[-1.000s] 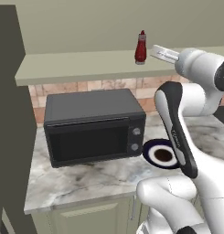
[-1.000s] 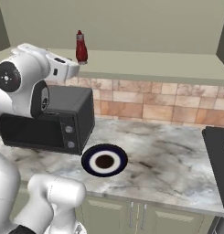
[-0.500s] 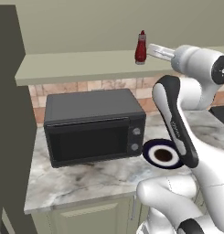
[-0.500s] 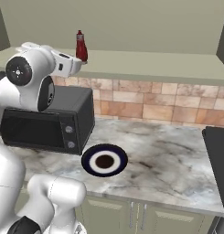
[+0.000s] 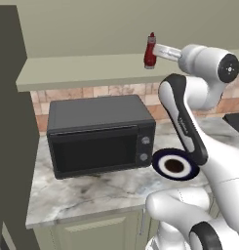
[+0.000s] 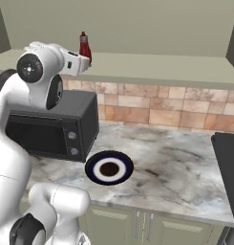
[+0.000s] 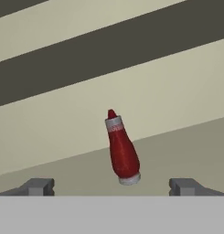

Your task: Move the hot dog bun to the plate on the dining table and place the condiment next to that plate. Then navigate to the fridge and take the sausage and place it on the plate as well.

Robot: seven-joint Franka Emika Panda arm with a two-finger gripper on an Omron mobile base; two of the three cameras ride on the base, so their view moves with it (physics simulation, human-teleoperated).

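Gripper (image 7: 111, 186) sits wide open in our hand view, nothing between the two finger tips (image 7: 39, 186), one at the left and one at the right of the bottom edge. We see the condiment (image 7: 122, 148) centred between them but farther off, not touched: a red bottle, grey band under a red tip, pale base. It looks tilted in that view, though the camera rolls with the hand.

From the left base view we put the gripper (image 5: 161, 51) up at ledge height, pointing at the condiment (image 5: 149, 51), which stands upright on the pale ledge (image 5: 82, 71) above the brick backsplash (image 5: 104, 91). Gripper is just beside the bottle on its right; we cannot tell contact from here. In the right base view the gripper (image 6: 83, 62) overlaps the lower part of the condiment (image 6: 84, 46), so the gap is not readable there either.

Below the ledge we note a black microwave (image 5: 99, 134) on the marble counter (image 5: 87, 190), door shut. Just beside it on the right lies a dark blue plate with white centre (image 5: 175, 165), something dark brown in its middle, too small to name. Same dark blue plate (image 6: 109, 168) shows in front of the microwave (image 6: 51, 127) corner in the right base view. A dark stovetop (image 6: 228, 162) edge shows at the counter's far right. Green-grey cabinet doors (image 6: 147, 225) run under the counter.
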